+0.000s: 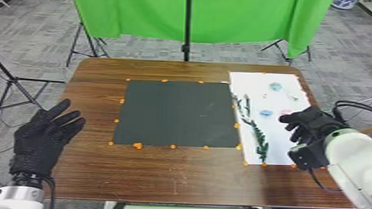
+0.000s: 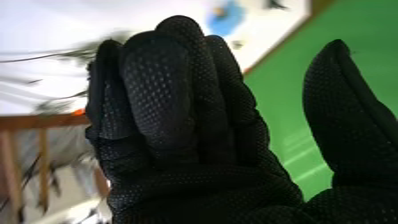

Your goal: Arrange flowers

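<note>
Right hand (image 1: 308, 122) hovering released; green sprig (image 1: 260, 140) lying just left of it, probably needing a soft stem pinch.

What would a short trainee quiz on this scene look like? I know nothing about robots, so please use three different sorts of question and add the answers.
1. True or false: the longest leafy green stem lies on the white sheet.

2. Multiple choice: which of these is nearest to the blue bloom?
A) the left hand
B) the right hand
C) the green curtain

3. Fill in the blank: seen from the robot's head, the dark square lies to the ____ of the white sheet.

Key: 1 true; 2 B; 3 left.
</note>
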